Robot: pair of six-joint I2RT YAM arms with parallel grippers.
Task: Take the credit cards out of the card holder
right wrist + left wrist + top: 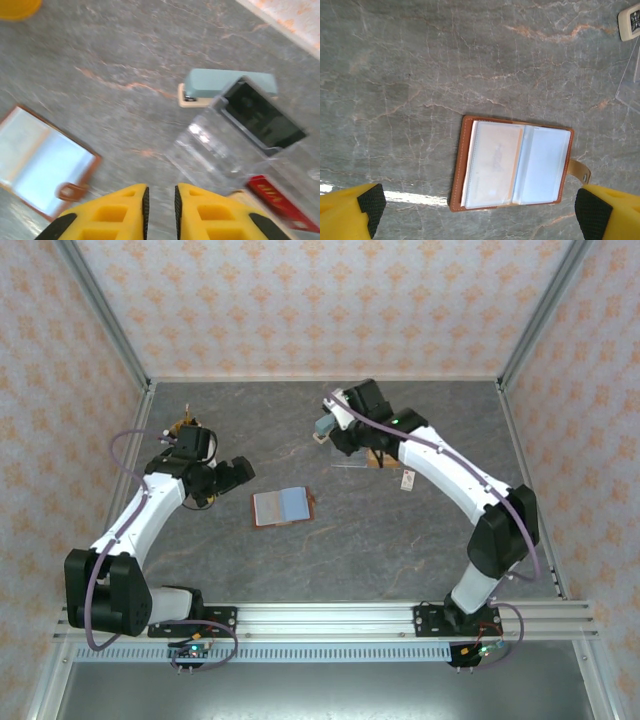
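Nearest the left wrist camera, the yellow fingers with black pads (370, 204) sit in the lower corners of the frame. The left jaws stand wide and hold nothing. Between the pads, at lower centre, the card holder (512, 165) lies open and flat on the grey marbled surface (420, 60). Its left clear pocket shows a tan card (492, 165). Its right pocket shows light blue; whether that is a card cannot be told. A strap (580, 170) projects from its right edge.

In the right wrist view, the right jaws at bottom centre are narrow, with a thin gap between the pads (146, 210) and nothing gripped. The card holder (45, 160) lies at lower left. A clear acrylic organiser (215, 145) occupies the right half, with a dark rectangular item (262, 117) in its upper tier and a red card (280, 197) lower down. A light blue block (225, 82) lies at upper centre, beside the organiser.

In the top view, the card holder (284, 507) lies at centre, with the left jaws just to its upper left.
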